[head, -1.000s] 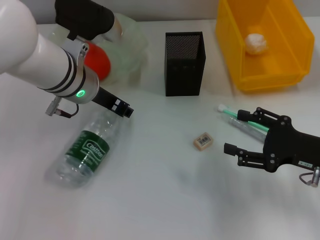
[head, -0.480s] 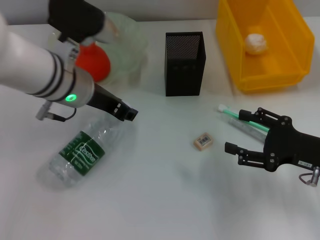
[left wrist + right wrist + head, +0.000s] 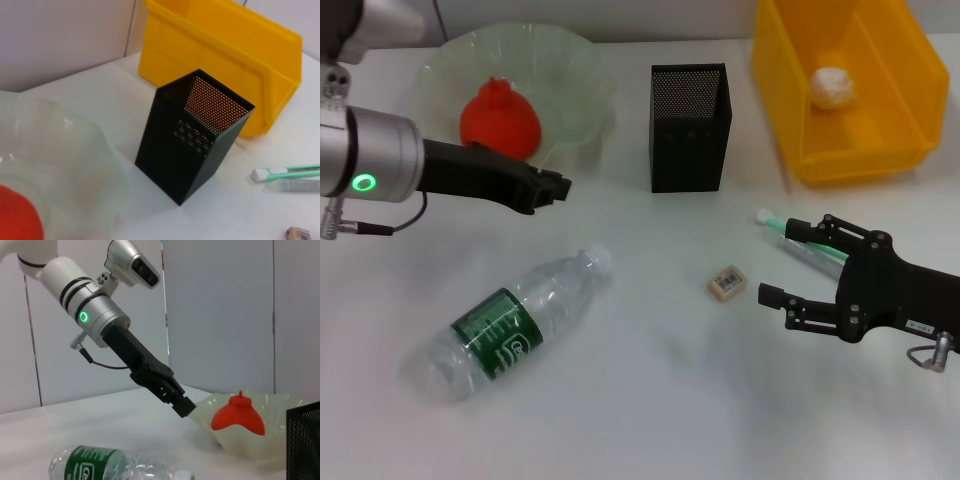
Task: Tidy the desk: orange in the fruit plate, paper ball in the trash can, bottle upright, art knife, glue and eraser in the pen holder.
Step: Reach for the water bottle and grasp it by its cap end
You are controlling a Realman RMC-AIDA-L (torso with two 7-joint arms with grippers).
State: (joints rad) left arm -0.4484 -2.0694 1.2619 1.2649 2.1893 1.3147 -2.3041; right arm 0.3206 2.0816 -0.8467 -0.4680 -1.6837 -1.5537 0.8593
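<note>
L gripper (image 3: 558, 186) is hovering above the desk in front of the fruit plate (image 3: 582, 70), arm reaching in from the L edge; fingers partly open, holding nothing. Orange (image 3: 500, 115) is sitting in plate. Bottle (image 3: 515, 322) is lying on its side. R gripper (image 3: 790, 262) is spreading wide over glue (image 3: 792, 228), hiding most of it w/ the art knife.
</note>
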